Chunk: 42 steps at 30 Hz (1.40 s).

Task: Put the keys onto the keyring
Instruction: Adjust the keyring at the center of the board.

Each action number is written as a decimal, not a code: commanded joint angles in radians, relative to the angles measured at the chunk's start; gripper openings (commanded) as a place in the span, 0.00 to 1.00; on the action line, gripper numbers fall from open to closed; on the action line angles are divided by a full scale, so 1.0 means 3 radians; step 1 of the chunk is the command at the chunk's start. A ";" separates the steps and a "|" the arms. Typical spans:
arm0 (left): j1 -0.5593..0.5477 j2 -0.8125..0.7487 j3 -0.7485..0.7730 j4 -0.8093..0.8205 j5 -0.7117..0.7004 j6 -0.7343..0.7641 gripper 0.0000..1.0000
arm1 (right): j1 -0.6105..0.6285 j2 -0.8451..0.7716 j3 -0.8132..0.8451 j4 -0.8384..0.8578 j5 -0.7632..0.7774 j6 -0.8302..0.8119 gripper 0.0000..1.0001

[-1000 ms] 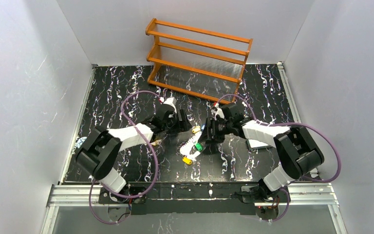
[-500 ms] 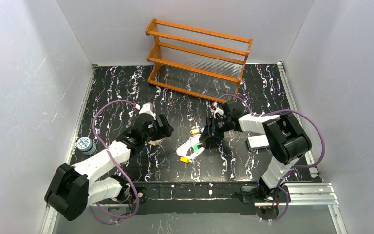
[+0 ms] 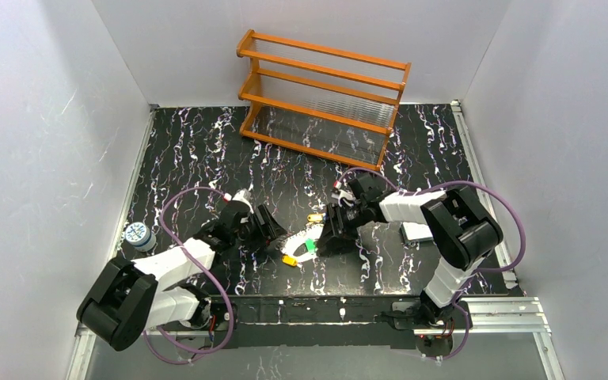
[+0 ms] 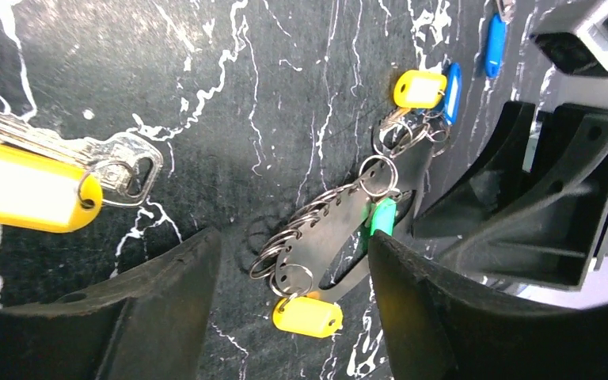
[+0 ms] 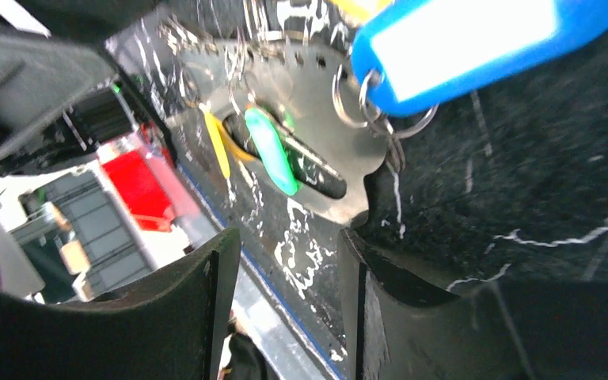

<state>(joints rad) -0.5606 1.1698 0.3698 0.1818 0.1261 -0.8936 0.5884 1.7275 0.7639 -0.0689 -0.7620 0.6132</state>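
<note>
The keyring [image 3: 301, 247] is a flat whitish metal oval with a slot and lies between my two grippers. In the left wrist view the keyring [image 4: 334, 226] carries several split rings with a yellow tag [image 4: 307, 315], a green tag [image 4: 380, 218], a second yellow tag [image 4: 419, 89] and a blue tag [image 4: 453, 81]. A loose key [image 4: 127, 166] on a long yellow tag [image 4: 28, 190] lies apart to its left. My left gripper [image 3: 273, 235] is open and empty, its jaws on either side of the keyring's near end [image 4: 293, 253]. My right gripper [image 3: 328, 236] is open and empty [image 5: 289, 253], with one fingertip [image 5: 360, 245] at the keyring's edge [image 5: 340, 202].
An orange wooden rack [image 3: 324, 95] stands at the back. A round blue-and-white disc [image 3: 136, 233] sits at the left edge. A white flat object [image 3: 416, 231] lies under the right arm. Purple cables [image 3: 176, 207] loop beside both arms.
My left arm swung back towards the near left, then its gripper came right up to the keyring. My right gripper shifted slightly nearer and left. The keyring slid a little nearer.
</note>
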 commanded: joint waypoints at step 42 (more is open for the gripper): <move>-0.0072 0.0415 0.0671 -0.0987 -0.0572 0.0455 0.67 | 0.0176 -0.0463 0.0706 -0.1002 0.1190 -0.0991 0.54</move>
<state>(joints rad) -0.5846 1.3560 0.5613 0.0723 0.0715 -0.8455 0.6437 1.6600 0.8902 -0.3058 -0.5358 0.4007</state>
